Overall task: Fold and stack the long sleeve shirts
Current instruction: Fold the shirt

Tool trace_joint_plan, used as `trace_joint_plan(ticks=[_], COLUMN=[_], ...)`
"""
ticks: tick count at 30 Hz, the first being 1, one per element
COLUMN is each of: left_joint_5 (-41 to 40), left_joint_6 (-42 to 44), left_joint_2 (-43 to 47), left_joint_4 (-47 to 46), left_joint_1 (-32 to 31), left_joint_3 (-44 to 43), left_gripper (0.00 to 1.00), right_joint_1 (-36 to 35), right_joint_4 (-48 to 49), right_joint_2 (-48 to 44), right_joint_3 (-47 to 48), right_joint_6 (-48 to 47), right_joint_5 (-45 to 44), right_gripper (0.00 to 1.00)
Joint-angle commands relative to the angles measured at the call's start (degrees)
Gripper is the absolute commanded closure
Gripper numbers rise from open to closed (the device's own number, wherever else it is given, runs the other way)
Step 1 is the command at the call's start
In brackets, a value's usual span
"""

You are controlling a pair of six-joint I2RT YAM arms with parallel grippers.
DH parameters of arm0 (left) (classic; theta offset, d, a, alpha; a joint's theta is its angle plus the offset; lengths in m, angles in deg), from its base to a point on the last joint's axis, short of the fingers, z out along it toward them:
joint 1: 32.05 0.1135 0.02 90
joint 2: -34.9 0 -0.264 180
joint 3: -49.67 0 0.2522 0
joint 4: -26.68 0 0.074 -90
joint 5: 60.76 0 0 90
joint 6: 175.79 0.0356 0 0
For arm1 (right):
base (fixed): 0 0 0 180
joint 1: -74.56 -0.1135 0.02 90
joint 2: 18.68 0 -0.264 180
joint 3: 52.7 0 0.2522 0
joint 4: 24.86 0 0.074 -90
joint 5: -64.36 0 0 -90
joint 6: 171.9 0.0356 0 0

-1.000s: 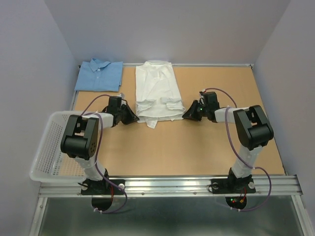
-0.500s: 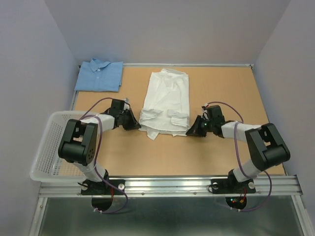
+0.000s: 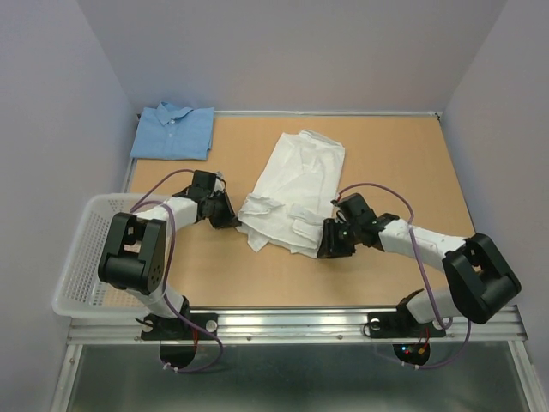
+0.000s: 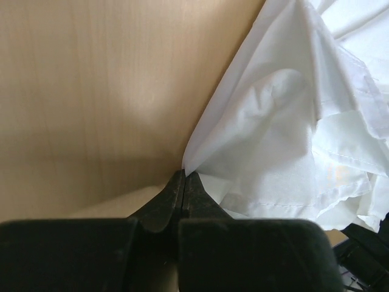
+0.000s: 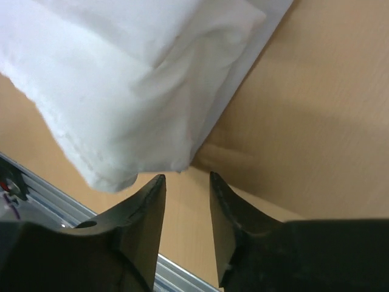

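The white shirt (image 3: 296, 189) lies partly folded and skewed on the table, collar end toward the back right. My left gripper (image 3: 236, 221) is shut on its near-left corner; in the left wrist view the cloth (image 4: 285, 134) runs out from the closed tips (image 4: 184, 176). My right gripper (image 3: 324, 249) is open just off the shirt's near-right corner; in the right wrist view the white edge (image 5: 134, 91) hangs just above the empty gap (image 5: 187, 177). The light blue shirt (image 3: 174, 130) lies folded at the back left corner.
A white mesh basket (image 3: 81, 257) stands at the left near edge, beside the left arm. The brown table top (image 3: 403, 163) is bordered by a metal rail (image 3: 300, 322) at the front and grey walls around.
The shirt has been dragged toward the near side and rotated, its collar end swinging right. My right gripper moved nearer and has let go of the corner. My left gripper keeps its hold.
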Motion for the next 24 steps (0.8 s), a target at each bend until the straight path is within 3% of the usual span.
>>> trace_joint_plan(ticks=[1,4,6,8,11,17,24], left_joint_5=[-3.33,-4.82,-5.87,-6.93,-8.25,-8.25,-6.14], left_joint_6=[2.37,2.55,2.73,2.64,2.2,-0.61,-2.37], left_joint_2=[1.19,4.36,6.91,9.19,10.69,13.15,13.33], left_joint_4=[4.23,6.25,7.75,8.63,9.59,7.85,4.68], left_joint_1=[0.47,0.47,0.47,0.55,0.55,0.73,0.73], left_joint_3=[-5.44,-6.94,-7.3,-7.47,-6.77,-1.42,2.9], left_gripper=[0.94,0.76,0.54,0.41,0.33,0.34,0.35], right_joint_1=[-2.92,-4.94,-6.17,-8.37,-13.37,-25.59,-29.56], right_joint_4=[-10.59,-18.93,-20.8,-21.68,-21.68,-21.95,-17.47], right_joint_2=[-3.86,-5.71,-6.77,-6.86,-4.67,5.61,12.39], right_joint_3=[9.48,16.34,19.61,23.2,25.94,31.66,35.88], right_joint_6=[-8.14,-15.61,-20.8,-25.18,-31.33,-39.79,-42.87], right_joint_5=[-5.96,-11.15,-15.19,-18.79,-25.01,-37.85,-41.04], right_gripper=[0.54,0.51,0.48,0.45,0.41,0.34,0.33])
